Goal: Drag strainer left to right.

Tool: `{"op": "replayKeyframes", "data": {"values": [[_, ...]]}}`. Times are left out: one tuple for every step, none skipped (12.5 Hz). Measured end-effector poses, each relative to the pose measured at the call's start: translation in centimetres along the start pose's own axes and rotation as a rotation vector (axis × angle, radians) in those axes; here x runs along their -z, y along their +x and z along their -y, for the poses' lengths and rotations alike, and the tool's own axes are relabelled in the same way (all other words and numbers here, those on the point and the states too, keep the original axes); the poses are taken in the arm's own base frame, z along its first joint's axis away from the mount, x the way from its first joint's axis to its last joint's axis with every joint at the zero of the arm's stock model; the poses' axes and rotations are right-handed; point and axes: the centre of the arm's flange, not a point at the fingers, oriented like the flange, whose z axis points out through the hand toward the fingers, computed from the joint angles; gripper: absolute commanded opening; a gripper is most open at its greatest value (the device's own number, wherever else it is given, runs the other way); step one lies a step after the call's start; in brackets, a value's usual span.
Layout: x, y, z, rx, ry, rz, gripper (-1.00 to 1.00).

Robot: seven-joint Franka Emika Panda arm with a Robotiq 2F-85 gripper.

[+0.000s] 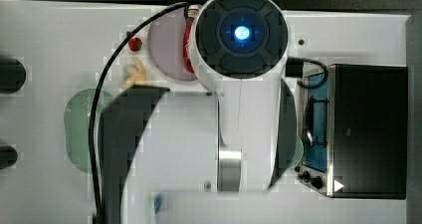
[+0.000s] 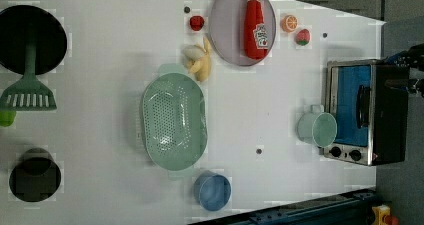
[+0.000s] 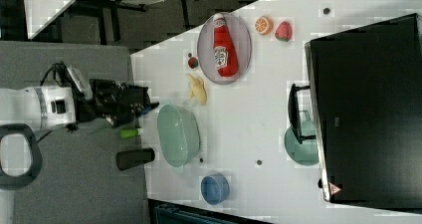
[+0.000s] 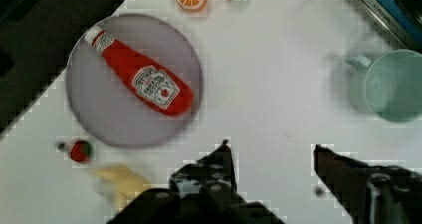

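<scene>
Mint strainer (image 2: 173, 119) sits mid-table, w/ banana (image 2: 201, 64) just beside one end and blue bowl (image 2: 212, 190) near the other, by the table's edge. Gripper (image 4: 271, 157) hangs w/ jaws wide, empty, clear of the strainer. Best approach, imo: drop one finger inside the rim, then pull level and slow so it slides w/o tipping. Left view shows the holes; top view has the arm (image 1: 239, 84) covering part of it.
</scene>
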Motion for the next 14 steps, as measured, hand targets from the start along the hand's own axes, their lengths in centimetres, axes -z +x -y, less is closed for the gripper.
{"op": "replayKeyframes", "data": {"values": [[-1.0, -2.9, -3.5, -0.019, -0.095, 0.079, 0.59], [-0.2, -5.6, -6.9, -0.050, -0.140, 0.117, 0.81], [1.8, -7.2, -9.4, -0.076, -0.113, 0.098, 1.00], [4.8, -8.3, -11.2, -0.093, -0.047, 0.058, 1.00], [7.7, -9.2, -12.3, -0.102, 0.023, 0.017, 1.00], [10.7, -9.9, -12.9, -0.107, 0.081, -0.032, 1.00], [13.0, -10.7, -12.9, -0.099, 0.131, -0.063, 1.00], [14.0, -11.6, -12.4, -0.092, 0.156, -0.064, 1.00], [13.8, -12.5, -11.0, -0.081, 0.171, -0.050, 1.00], [12.9, -13.6, -8.9, -0.068, 0.168, -0.035, 1.00], [11.1, -14.9, -5.7, -0.065, 0.128, -0.041, 1.00], [8.4, -16.5, -2.1, -0.062, 0.103, -0.035, 1.00], [5.0, -18.6, 1.4, -0.065, 0.073, -0.012, 1.00], [1.3, -21.3, 4.4, -0.059, 0.014, 0.006, 1.00]]}}
